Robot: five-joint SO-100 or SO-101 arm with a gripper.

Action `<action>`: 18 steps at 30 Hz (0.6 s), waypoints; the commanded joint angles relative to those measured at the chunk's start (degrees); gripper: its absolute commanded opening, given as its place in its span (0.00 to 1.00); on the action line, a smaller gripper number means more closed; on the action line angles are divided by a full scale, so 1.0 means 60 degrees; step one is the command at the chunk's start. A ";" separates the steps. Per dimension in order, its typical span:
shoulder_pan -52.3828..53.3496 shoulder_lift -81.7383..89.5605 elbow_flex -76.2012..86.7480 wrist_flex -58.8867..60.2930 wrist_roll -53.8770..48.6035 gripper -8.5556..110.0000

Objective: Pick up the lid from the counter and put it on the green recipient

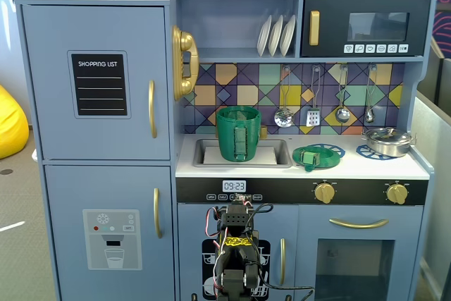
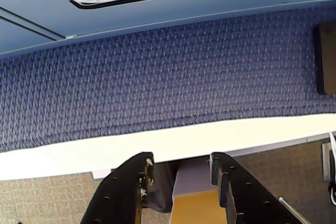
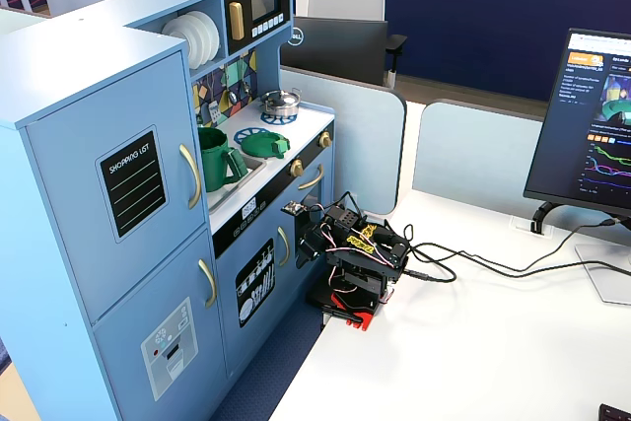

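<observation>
The lid (image 1: 310,156) is a flat green disc lying on the white counter, over a blue burner ring to the right of the sink; it also shows in the side fixed view (image 3: 263,145). The green recipient (image 1: 238,134) stands upright in the sink (image 1: 204,154), its mouth uncovered, and shows from the side too (image 3: 214,158). My arm (image 1: 236,244) is folded low in front of the kitchen's lower doors, just below the counter. In the wrist view my gripper (image 2: 181,160) is open, with nothing between its black fingers (image 2: 137,182), facing down at the table edge and blue carpet.
A shiny steel pot (image 1: 386,141) sits on the right burner. Utensils (image 1: 313,114) hang on the back wall above the counter. The arm's base (image 3: 353,293) sits on a white table (image 3: 473,342) with cables and a monitor (image 3: 587,125).
</observation>
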 commanded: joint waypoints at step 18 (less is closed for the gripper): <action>0.0879 -0.0103 -0.0059 -0.0366 0.0703 0.07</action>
